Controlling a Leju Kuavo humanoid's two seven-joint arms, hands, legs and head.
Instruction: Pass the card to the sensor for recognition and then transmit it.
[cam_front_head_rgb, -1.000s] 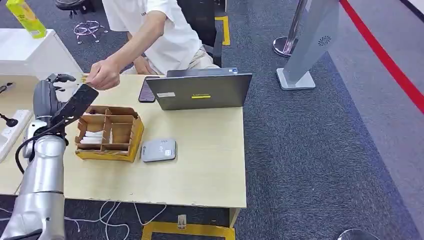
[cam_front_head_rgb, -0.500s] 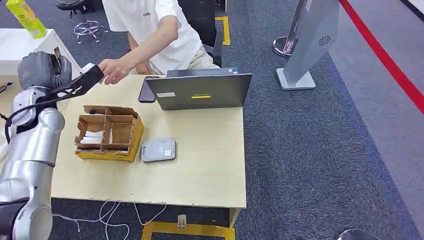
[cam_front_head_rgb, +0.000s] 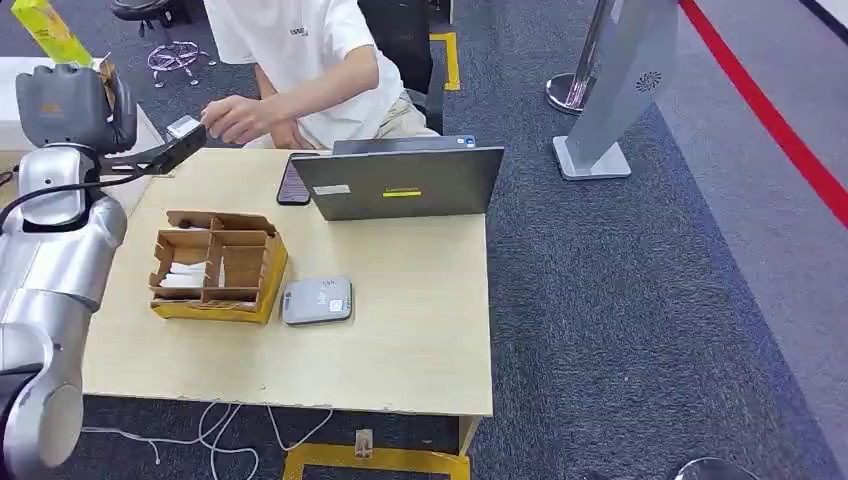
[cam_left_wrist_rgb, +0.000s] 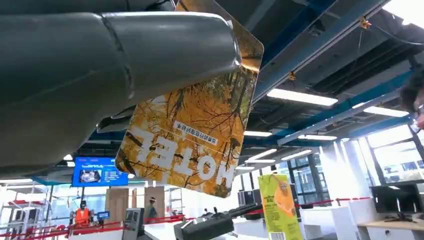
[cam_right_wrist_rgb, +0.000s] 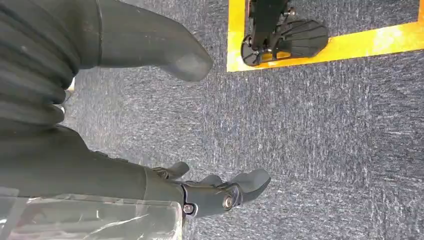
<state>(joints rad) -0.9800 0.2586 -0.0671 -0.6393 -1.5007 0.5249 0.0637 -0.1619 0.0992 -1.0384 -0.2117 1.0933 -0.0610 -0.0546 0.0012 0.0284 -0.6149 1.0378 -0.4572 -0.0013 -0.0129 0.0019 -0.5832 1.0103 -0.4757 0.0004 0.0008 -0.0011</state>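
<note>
My left hand (cam_front_head_rgb: 76, 106) is raised high over the table's far left corner. Its thumb (cam_left_wrist_rgb: 115, 65) pins a card (cam_left_wrist_rgb: 195, 135) printed with yellow autumn trees and white lettering. The card's edge peeks above the hand (cam_front_head_rgb: 104, 77) in the head view. The grey card sensor (cam_front_head_rgb: 317, 300) lies flat on the table, to the right of the cardboard box and well below and right of the hand. A seated person's hand (cam_front_head_rgb: 235, 119) reaches close to my left wrist. My right hand (cam_right_wrist_rgb: 75, 165) hangs over the carpet, fingers apart and holding nothing.
A divided cardboard box (cam_front_head_rgb: 216, 266) with white cards stands on the wooden table (cam_front_head_rgb: 400, 350). A laptop (cam_front_head_rgb: 400, 181) and a phone (cam_front_head_rgb: 292, 181) sit at the far edge. A yellow carton (cam_front_head_rgb: 45, 35) stands on a white counter to the left.
My left arm has lifted from the left of the cardboard box up and slightly left, carrying the card. The person's hand has shifted right and farther back.
</note>
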